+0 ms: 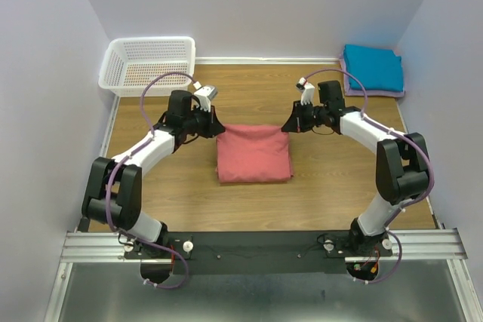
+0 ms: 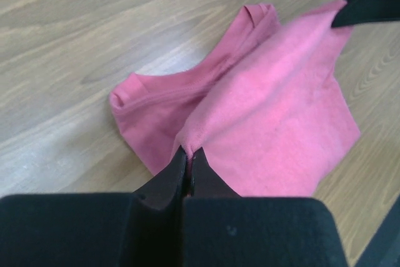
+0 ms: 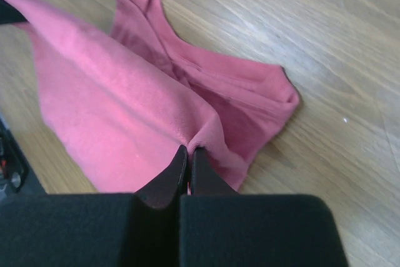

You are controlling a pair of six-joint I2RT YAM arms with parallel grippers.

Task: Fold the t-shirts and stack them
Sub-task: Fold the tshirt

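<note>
The salmon-pink t-shirt [image 1: 253,153] lies in the middle of the wooden table, partly folded. My left gripper [image 1: 219,129] is shut on its far left corner, and its cloth [image 2: 281,98] is pinched between my fingertips [image 2: 189,152]. My right gripper [image 1: 286,126] is shut on the far right corner; the cloth [image 3: 125,110] is pinched there too [image 3: 189,149]. Both hold the top layer's edge a little above the lower layer. A folded teal-blue t-shirt [image 1: 373,66] lies on a pale lavender one [image 1: 376,93] at the back right.
A white plastic lattice basket [image 1: 148,65] stands at the back left corner. Grey walls close the table on three sides. A black rail [image 1: 256,246] with both arm bases runs along the near edge.
</note>
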